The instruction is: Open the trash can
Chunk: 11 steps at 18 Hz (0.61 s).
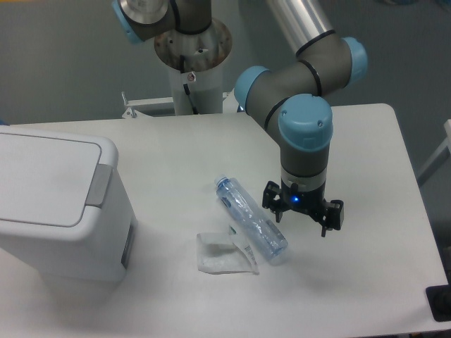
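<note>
While trash can (53, 204) lid shut, end effector (303, 215) apart, open.

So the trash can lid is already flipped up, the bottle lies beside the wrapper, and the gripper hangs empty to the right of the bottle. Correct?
Not quite. In the camera view the lid of the trash can is flat and shut, its grey latch tab down at the rim. The rest holds: the bottle lies beside the wrapper, and the gripper hangs empty to the bottle's right.
</note>
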### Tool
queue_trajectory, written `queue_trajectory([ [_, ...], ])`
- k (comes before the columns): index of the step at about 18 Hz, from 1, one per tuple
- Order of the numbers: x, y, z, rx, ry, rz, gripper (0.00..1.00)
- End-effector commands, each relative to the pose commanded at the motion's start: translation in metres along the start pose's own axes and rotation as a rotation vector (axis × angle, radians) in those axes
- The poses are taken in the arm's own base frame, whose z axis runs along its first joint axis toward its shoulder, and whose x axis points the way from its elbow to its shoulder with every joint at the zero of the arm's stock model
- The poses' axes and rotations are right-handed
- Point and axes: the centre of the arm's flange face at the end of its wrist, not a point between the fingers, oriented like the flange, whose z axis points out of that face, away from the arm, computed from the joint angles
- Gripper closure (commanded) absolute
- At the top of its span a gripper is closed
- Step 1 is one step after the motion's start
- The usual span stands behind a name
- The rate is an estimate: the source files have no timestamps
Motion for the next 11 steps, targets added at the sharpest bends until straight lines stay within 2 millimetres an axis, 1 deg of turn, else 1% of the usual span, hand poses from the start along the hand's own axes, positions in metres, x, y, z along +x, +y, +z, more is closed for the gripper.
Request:
queue_trajectory([
  [2,0.0,-0.004,-0.004,0.052,-0.021,-0.001,0.0],
  [4,0.003,-0.009,-0.009,0.088,-0.012,-0.062,0.0],
  [8,0.003,-0.017,-0.033,0.131,-0.023,-0.203,0.0],
  [10,0.005,-0.021,-0.044,0.176,0.0,-0.275,0.0],
  [11,0.01,-0.026,-0.051,0.205,0.021,-0.31,0.0],
])
